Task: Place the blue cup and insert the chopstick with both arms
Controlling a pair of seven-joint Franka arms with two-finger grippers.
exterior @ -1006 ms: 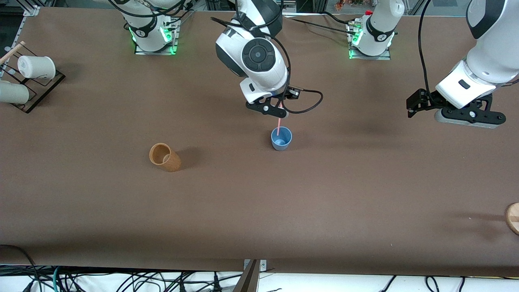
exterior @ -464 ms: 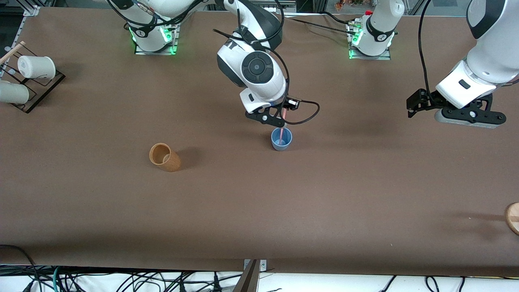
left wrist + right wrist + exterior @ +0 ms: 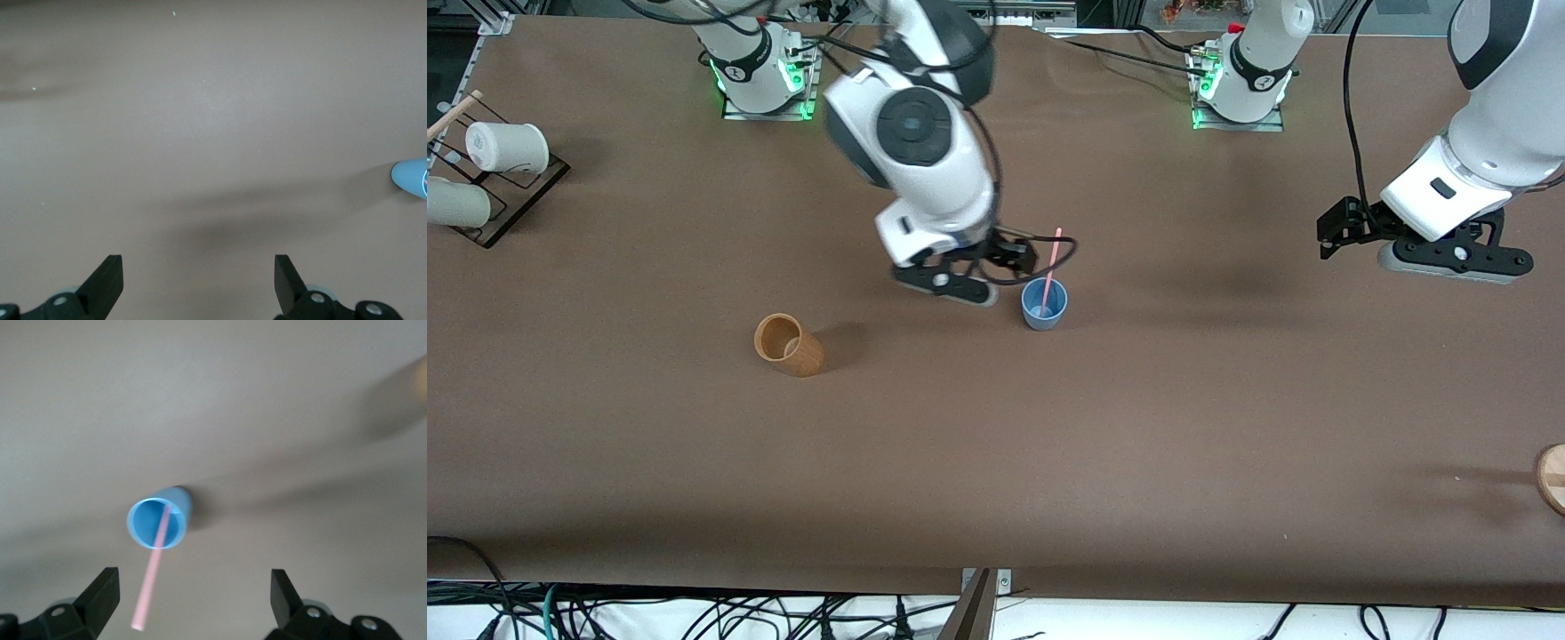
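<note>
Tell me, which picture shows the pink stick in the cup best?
The right wrist view: it looks down into the blue cup, and the chopstick leans out over its rim. The front view shows the chopstick small. The left wrist view shows only the cup's edge.

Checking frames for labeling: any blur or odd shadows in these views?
Front view: right arm's wrist smeared by motion; blue cup and chopstick sharp. Right wrist view: soft overall, long diffuse shadows across the table. Left wrist view: faint shadow band, cup cropped at the edge.
</note>
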